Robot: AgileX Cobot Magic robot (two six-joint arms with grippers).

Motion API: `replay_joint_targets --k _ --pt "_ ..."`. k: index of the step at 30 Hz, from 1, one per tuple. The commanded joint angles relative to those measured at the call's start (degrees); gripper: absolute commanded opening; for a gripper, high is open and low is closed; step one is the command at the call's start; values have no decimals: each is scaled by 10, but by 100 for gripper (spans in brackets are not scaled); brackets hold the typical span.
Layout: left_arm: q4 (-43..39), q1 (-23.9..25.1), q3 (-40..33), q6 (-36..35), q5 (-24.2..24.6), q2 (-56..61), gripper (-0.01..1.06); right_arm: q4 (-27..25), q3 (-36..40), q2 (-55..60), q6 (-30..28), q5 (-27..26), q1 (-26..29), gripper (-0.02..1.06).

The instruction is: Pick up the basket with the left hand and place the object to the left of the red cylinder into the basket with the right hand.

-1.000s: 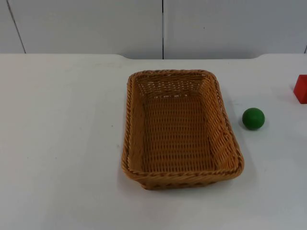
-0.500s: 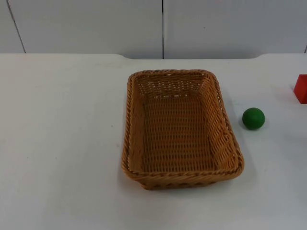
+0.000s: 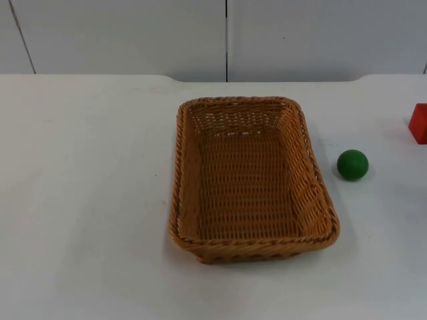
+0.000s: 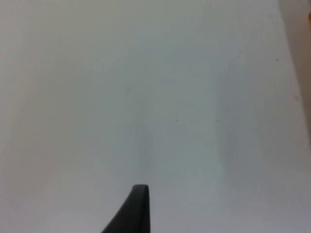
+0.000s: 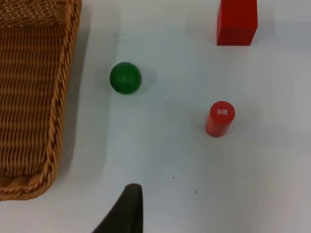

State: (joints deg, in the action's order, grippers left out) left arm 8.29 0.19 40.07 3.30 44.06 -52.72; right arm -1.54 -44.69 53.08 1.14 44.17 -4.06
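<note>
A brown wicker basket (image 3: 177, 175) stands in the middle of the white table with nothing inside it. Just off its right side lies a green ball (image 3: 352, 165). In the right wrist view the ball (image 5: 125, 77) sits between the basket's rim (image 5: 62, 97) and a small upright red cylinder (image 5: 219, 119), on the cylinder's left. My right gripper (image 5: 129, 208) hangs above the bare table, short of the ball and apart from it. My left gripper (image 4: 138, 206) is over plain white table top, with nothing near it.
A red block (image 3: 419, 123) stands at the table's right edge, beyond the red cylinder, as the block (image 5: 236, 22) in the right wrist view also shows. The grey partition wall (image 3: 227, 37) closes the table's far side.
</note>
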Motion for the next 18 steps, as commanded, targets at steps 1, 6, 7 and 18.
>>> replay_joint_targets --k 1,6,7,18 --pt "33 -1 4 19 -22 -20 105 -1 -2 0 -5 -7 4 105" --pt "83 -1 10 59 -33 -55 105 -1 -2 0 -5 -7 4 105" --pt "103 -1 17 73 -33 -74 105 -1 -2 0 -5 -7 4 105" --pt "175 -31 119 140 -41 -314 105 12 -2 0 -5 -9 4 105"
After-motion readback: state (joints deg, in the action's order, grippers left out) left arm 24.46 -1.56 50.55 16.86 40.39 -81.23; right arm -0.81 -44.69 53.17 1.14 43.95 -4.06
